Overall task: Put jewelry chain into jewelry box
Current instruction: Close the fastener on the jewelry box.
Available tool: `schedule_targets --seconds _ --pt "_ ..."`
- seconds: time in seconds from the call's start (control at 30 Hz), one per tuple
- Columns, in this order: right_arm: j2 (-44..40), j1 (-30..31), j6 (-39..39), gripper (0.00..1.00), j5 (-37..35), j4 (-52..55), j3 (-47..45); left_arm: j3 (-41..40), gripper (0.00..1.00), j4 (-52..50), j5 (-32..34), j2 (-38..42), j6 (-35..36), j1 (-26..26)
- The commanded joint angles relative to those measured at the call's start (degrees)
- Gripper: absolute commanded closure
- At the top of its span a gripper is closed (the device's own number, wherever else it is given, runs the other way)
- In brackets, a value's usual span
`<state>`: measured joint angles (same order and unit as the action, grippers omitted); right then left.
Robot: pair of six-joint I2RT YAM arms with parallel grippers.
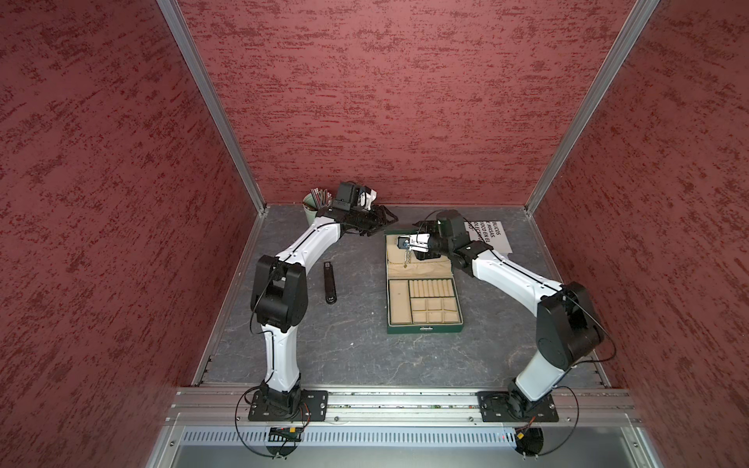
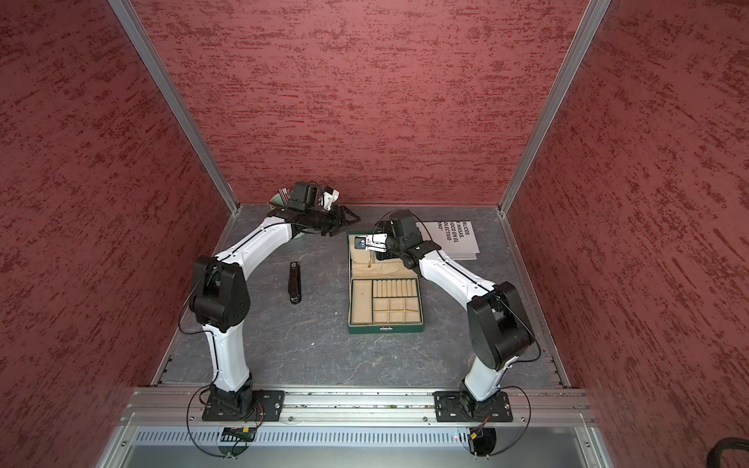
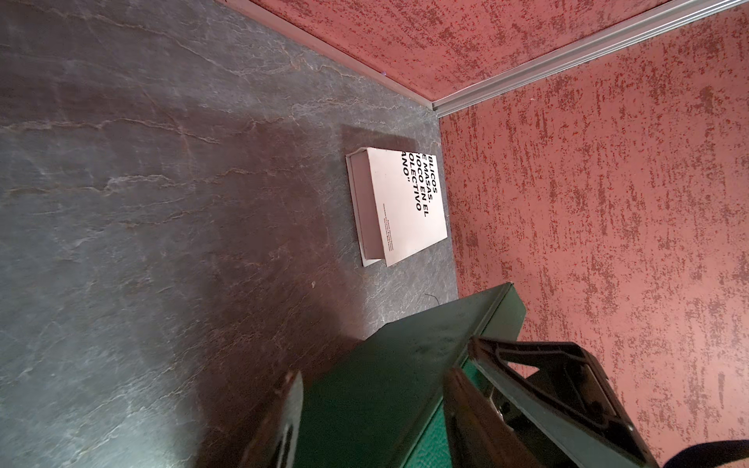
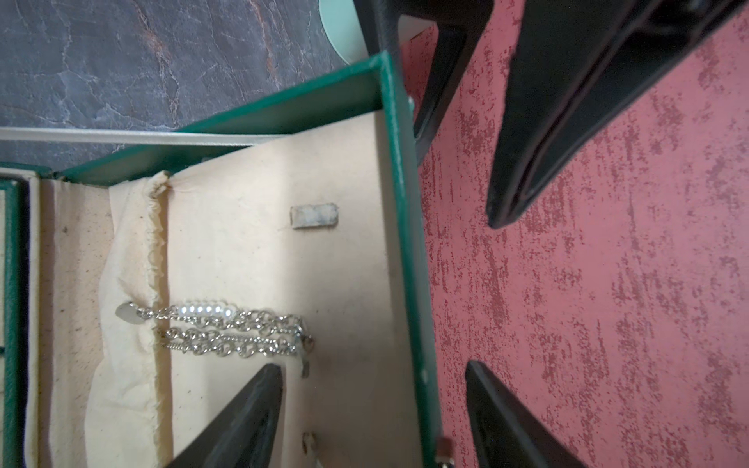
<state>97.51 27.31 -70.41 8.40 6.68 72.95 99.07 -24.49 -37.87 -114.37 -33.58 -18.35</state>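
Release looked done: the chain [image 4: 235,332] hung on the lining inside the lid of the box [image 1: 424,327], the right gripper [image 4: 373,366] spread beside it, the left gripper [image 3: 385,356] astride the lid's corner, its grip impossible to tell; the next move called for withdrawing without snagging.

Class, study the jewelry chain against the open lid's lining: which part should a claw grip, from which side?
Probably the doubled strands of the jewelry chain beside its white beads, approached from the lined inner face of the jewelry box lid. It lies flat there with the cream lining behind, so pinch across both strands.
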Motion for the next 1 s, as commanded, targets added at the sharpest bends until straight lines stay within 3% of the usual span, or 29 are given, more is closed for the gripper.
schedule_targets --seconds 0.0,0.23,0.77,0.97 --pt "0.2 0.3 1.9 0.28 1.1 0.7 2.6 -0.5 0.41 0.2 -0.9 -0.6 1.2 -0.1" --pt "0.4 0.1 2.6 0.35 1.7 1.3 3.1 -0.6 0.41 0.3 -0.9 -0.6 1.2 -0.1" --pt "2.0 0.1 4.2 0.37 0.2 -0.2 4.1 -0.8 0.42 0.4 -1.0 -0.3 1.3 -0.2" --pt "2.7 0.2 5.0 0.45 0.4 0.1 4.6 -1.0 0.42 0.5 -1.0 -0.3 1.3 -0.4"
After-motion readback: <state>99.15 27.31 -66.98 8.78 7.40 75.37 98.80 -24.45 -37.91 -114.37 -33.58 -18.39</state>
